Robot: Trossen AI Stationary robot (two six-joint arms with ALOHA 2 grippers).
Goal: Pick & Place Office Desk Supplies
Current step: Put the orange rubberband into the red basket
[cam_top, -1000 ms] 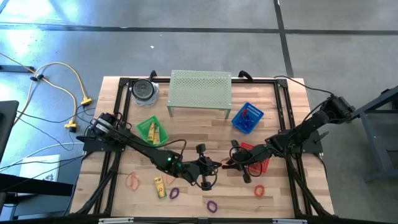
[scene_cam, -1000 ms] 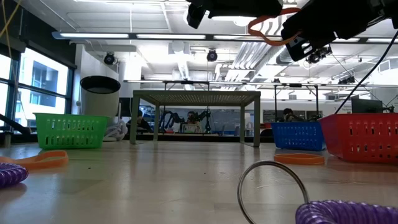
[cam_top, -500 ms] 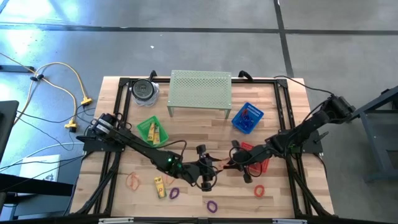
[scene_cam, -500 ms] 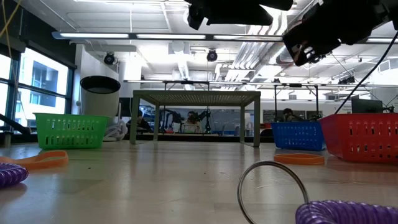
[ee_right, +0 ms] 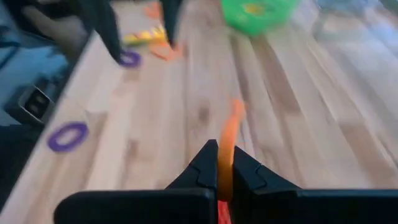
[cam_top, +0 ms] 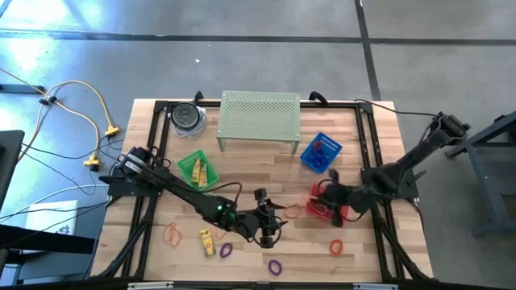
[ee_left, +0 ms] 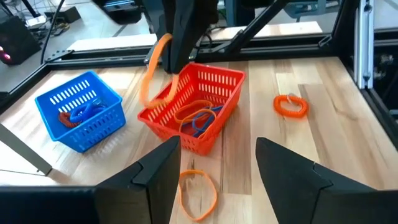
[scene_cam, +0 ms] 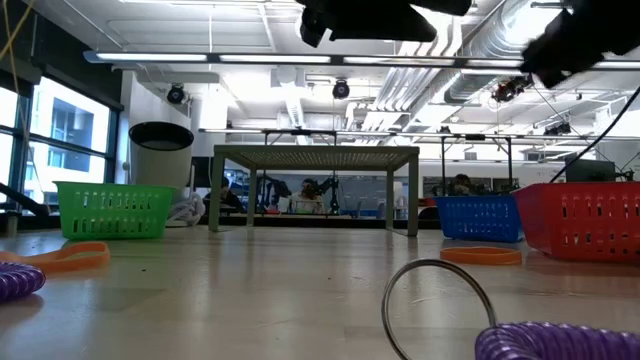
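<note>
My right gripper (cam_top: 321, 196) is shut on an orange-tan band (ee_left: 154, 70) and hovers over the red basket (ee_left: 219, 79), which holds several bands. My left gripper (ee_left: 217, 163) stands open near the table's middle (cam_top: 272, 221) with nothing between its fingers. It points at the red basket. Another orange band (ee_left: 198, 190) lies flat on the wood just ahead of the left fingers. My right gripper pinches the orange-tan band (ee_right: 226, 144) between its two fingers, seen edge-on in its wrist view. The band's loop reaches past the fingertips and hangs slack (ee_left: 148, 87), lifted clear above the red basket's rim.
A blue basket (cam_top: 321, 153), a green basket (cam_top: 197, 167), the pale green stand (cam_top: 260, 119) and a dark-lidded jar (cam_top: 187, 117) stand farther back. Loose bands (cam_top: 336, 246) (cam_top: 276, 265) (cam_top: 172, 234) and a yellow piece (cam_top: 208, 242) lie along the near side.
My left gripper has opened and let go of the orange-tan band, which both grippers held between them a second ago. My right gripper has kept hold of it and swung with it toward the table's right edge, tipping as it went, until it came over the red basket.
</note>
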